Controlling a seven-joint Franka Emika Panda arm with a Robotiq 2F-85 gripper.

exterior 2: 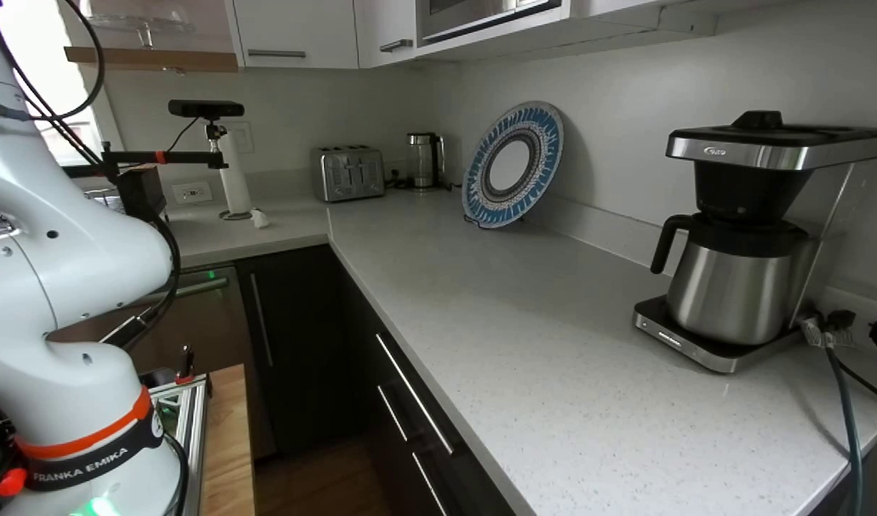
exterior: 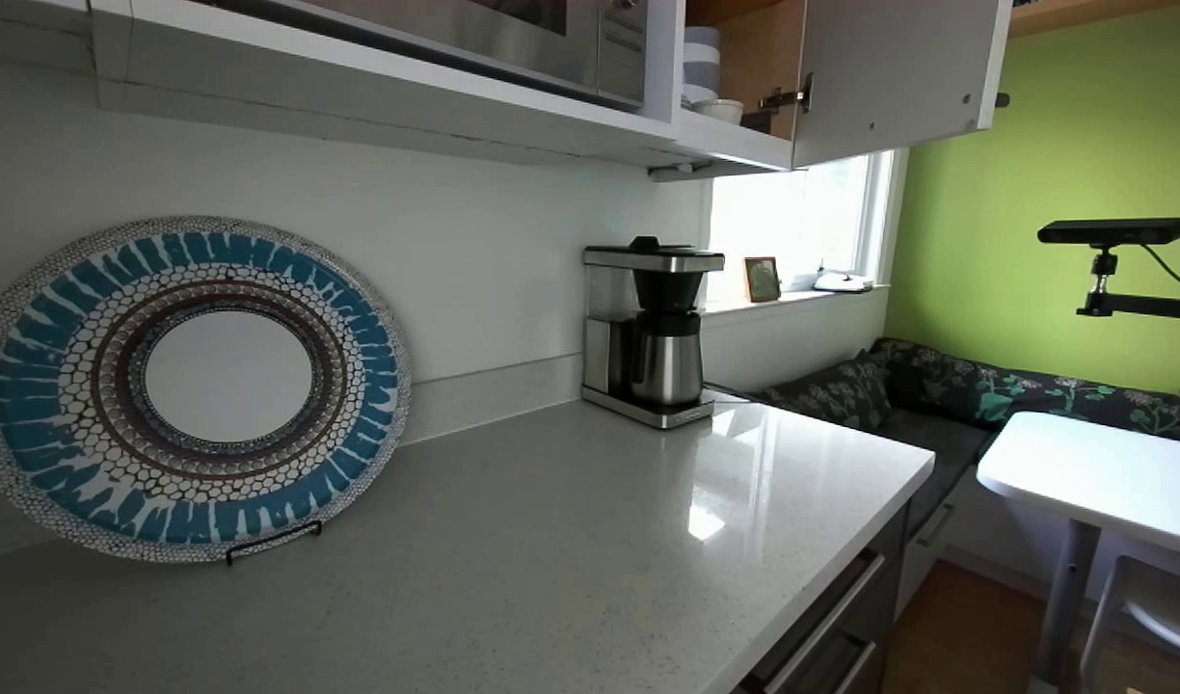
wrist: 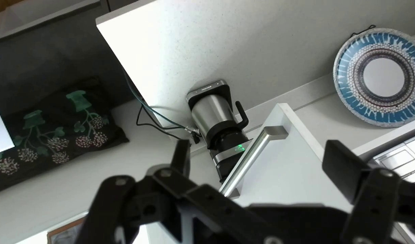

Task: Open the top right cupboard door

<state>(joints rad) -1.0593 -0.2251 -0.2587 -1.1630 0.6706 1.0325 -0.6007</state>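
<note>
In an exterior view the top right cupboard door (exterior: 898, 77) stands swung outward on its hinge (exterior: 788, 98), its inner face showing. Behind it the cupboard's wooden interior (exterior: 759, 43) holds stacked white dishes (exterior: 702, 63). The wrist view gives the door's white outer face (wrist: 295, 173) with a silver bar handle (wrist: 250, 161). My gripper (wrist: 261, 157) is open, its black fingers (wrist: 343, 166) wide apart. Handle and door face appear between them in that view, with no grip on either; how far off they are, I cannot tell. The exterior views do not clearly show the gripper.
Beneath the cupboards runs a pale counter (exterior: 513, 540) with a coffee maker (exterior: 653, 333) and a round decorated plate (exterior: 195, 386). A microwave (exterior: 551, 48) sits left of the swung-out door. The white arm (exterior 2: 73, 265) rises at the left in an exterior view.
</note>
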